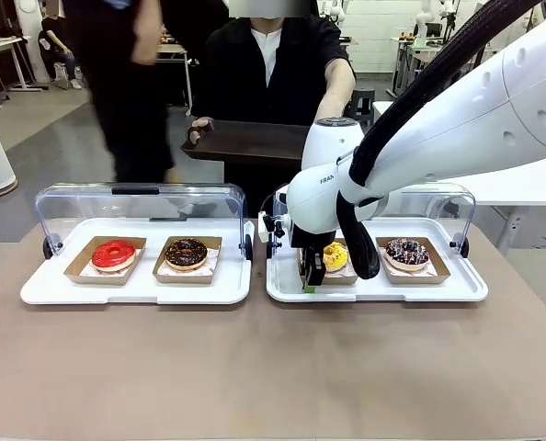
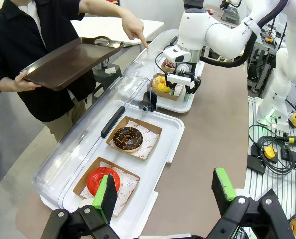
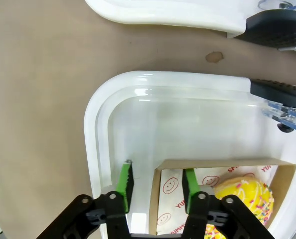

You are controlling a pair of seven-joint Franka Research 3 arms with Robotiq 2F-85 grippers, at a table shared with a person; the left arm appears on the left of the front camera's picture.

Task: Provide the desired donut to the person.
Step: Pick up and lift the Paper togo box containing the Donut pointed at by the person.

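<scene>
**Right pincer down at the yellow donut's box, person pointing**

The right wrist view is the useful one here. The right pincer (image 3: 158, 168) has its green pads (image 3: 127, 178) on either side of one side wall of the open brown cardboard tray (image 3: 218, 163) that holds the yellow-iced donut (image 3: 245, 191). The jaws are narrowed, but I can see a sliver of gap on both sides of the wall, so it isn't pinching yet. That box sits in a corner of the right-hand white plastic tray (image 3: 95, 129). The donut is cut off at the frame edge.

From the front you get none of that, because the white right arm (image 1: 457, 119) blocks most of the box and the pads blur together.

The left wrist view adds the person in a black top (image 2: 18, 45). One hand (image 2: 133, 27) points down toward that case, and the other side holds a dark brown rectangular serving tray (image 2: 71, 62) at a tilt. The left pincer (image 2: 165, 191) is spread wide with nothing in it, hovering over the brown tabletop (image 2: 213, 124).

Also around are a red-glazed donut (image 2: 94, 180), half behind a pad, and a chocolate ring donut (image 2: 127, 138). A sprinkled chocolate donut (image 1: 407, 252) sits beside the yellow one.
</scene>
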